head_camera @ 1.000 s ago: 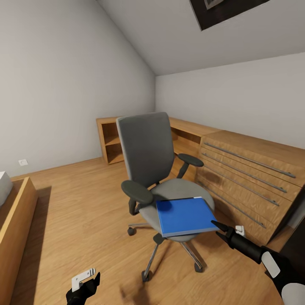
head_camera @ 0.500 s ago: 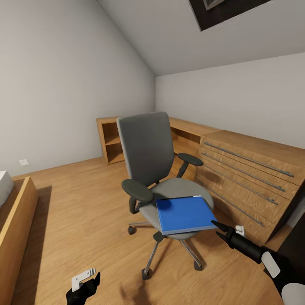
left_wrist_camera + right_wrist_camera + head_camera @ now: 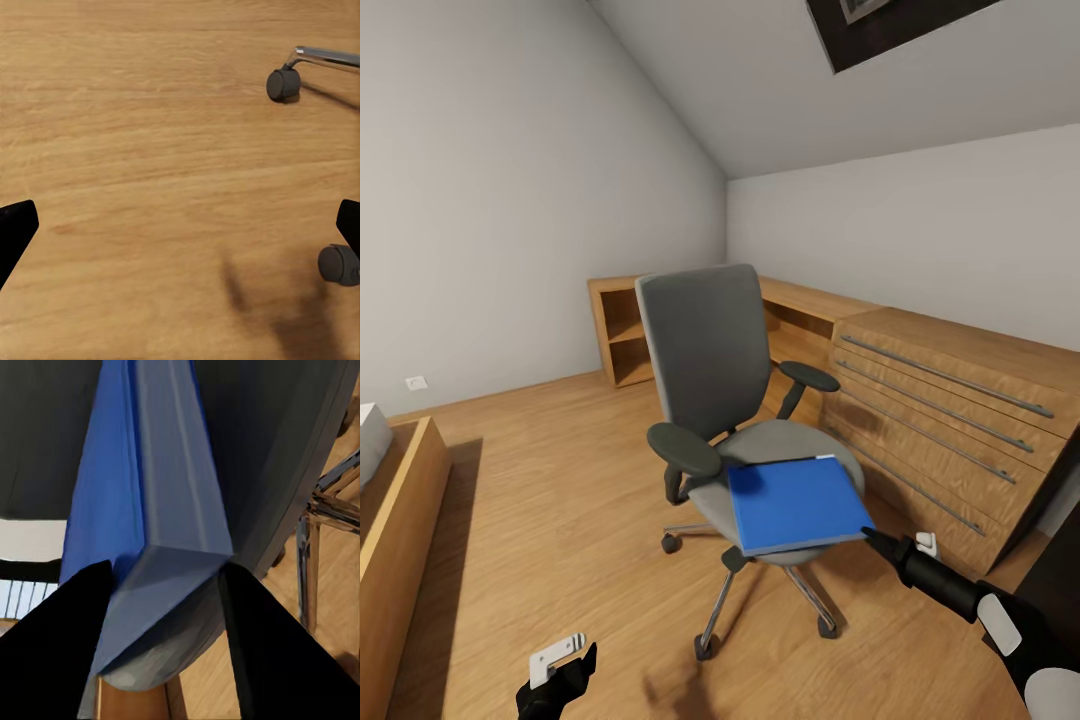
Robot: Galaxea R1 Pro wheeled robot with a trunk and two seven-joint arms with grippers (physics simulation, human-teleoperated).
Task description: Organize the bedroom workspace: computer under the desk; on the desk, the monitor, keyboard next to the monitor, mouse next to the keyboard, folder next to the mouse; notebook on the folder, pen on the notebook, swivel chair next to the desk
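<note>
No readable writing or brand marks anywhere. Folder [image 3: 797, 504] lies flat on seat of swivel chair [image 3: 710, 350], its near corner overhanging the front edge. Right pincer [image 3: 870, 536] at that corner; in the wrist view its fingers [image 3: 52, 652] straddle the folder's corner, gripping it. Left pincer [image 3: 560, 672] low over wooden floor [image 3: 560, 480], spread wide. Sloped grey ceiling, wooden drawer chest [image 3: 950, 420] along wall.
</note>
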